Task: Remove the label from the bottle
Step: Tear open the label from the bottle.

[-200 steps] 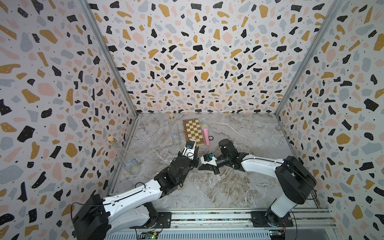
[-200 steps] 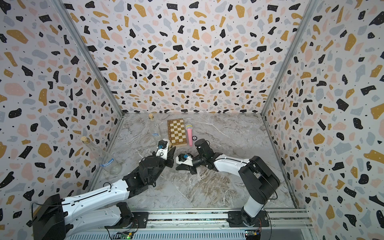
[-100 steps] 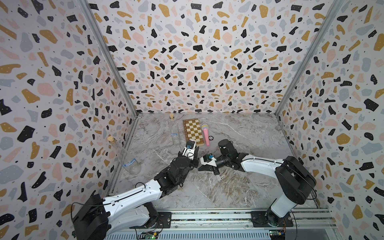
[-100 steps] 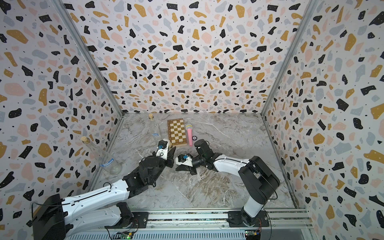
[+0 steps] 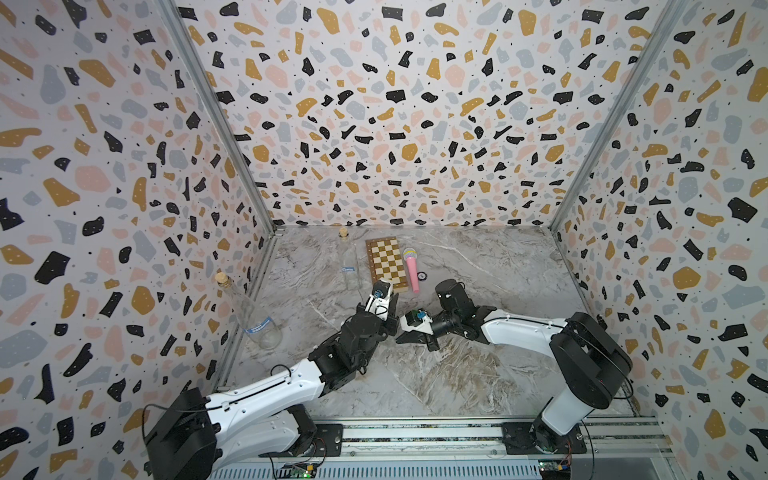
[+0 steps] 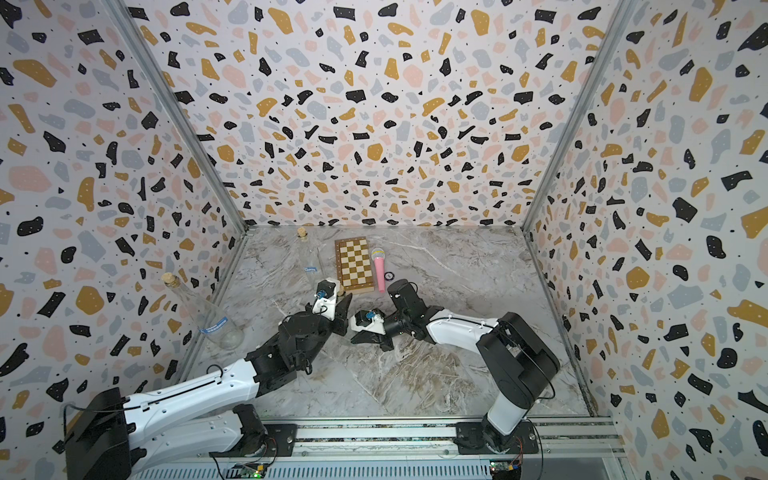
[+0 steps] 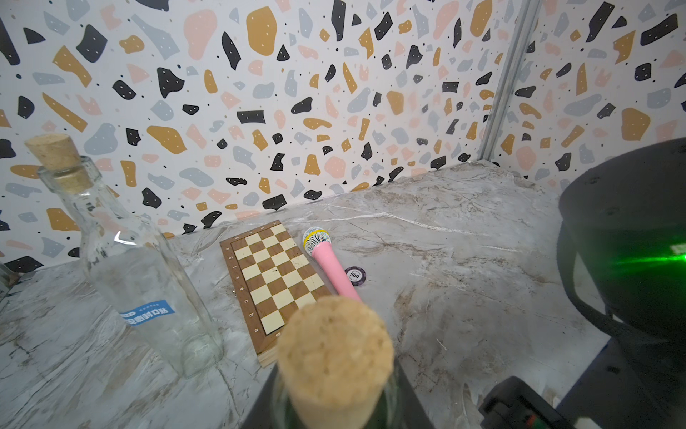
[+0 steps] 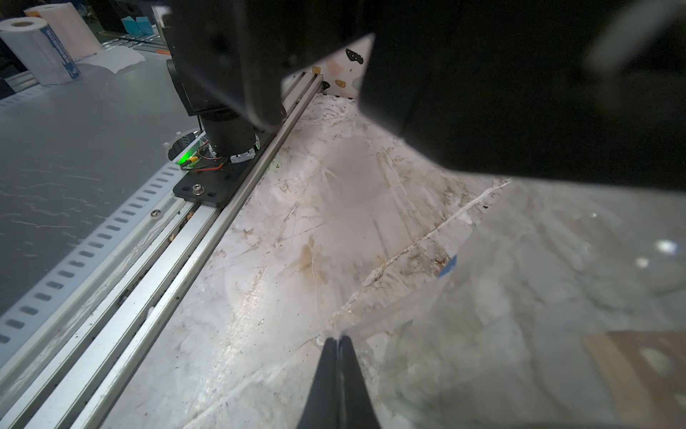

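Glass, clear and cork-stoppered, the bottle is gripped near its neck by the left hand, low over the grey marble surface mid-workspace. A corner of its blue label shows. The right hand, fully closed, sits just beside the glass.
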